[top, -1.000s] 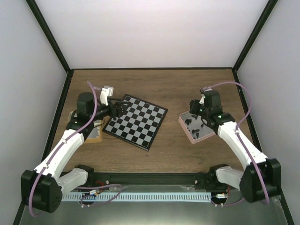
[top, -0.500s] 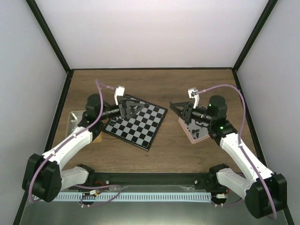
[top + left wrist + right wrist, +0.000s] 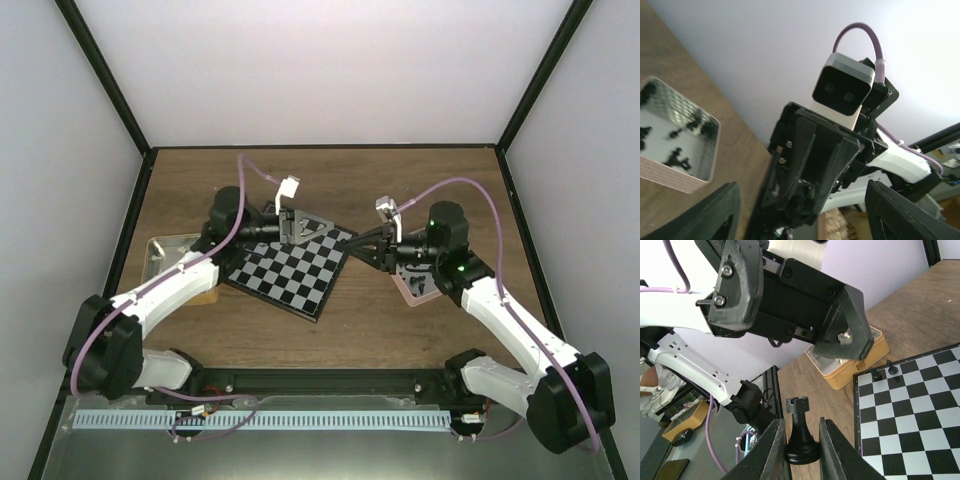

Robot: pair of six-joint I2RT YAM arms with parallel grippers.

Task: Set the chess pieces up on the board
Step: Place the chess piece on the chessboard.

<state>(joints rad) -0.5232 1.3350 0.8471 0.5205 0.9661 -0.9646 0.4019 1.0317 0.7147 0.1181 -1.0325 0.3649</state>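
Where the black rook (image 3: 800,437) is: upright between the fingers (image 3: 774,452) of the right gripper (image 3: 801,422), pinched low on its base and stem, its notched top clear above them
Right gripper: clenched on the rook, both fingers touching it; in the top view it points left, its tip at the right corner of the board (image 3: 285,270)
Rook against the board: in the right wrist view it stands just off the board's edge, with the bare wood of the table (image 3: 400,180) behind it; how high it hangs over the wood I cannot tell
Left gripper (image 3: 802,187): released, its two fingers (image 3: 715,215) spread wide at the lower corners of its own camera's view; in the top view it reaches over the board's far edge, facing the right gripper, near it but apart
Board: flat on the table, turned at an angle, between the two arms
On the board: two small black pieces (image 3: 876,374), upright on neighbouring squares at the corner nearest the tan tray (image 3: 845,379)
Tan tray: just beside that corner of the board, partly behind a finger of the left gripper; pale shapes inside, too hidden to name
Pink tray (image 3: 670,172): on the wood on the right arm's side, apart from the board; several black pieces (image 3: 677,159) lying loose on its floor
Right wrist camera (image 3: 842,90): a grey box with a purple cable looping off its top, seen head-on from the left wrist
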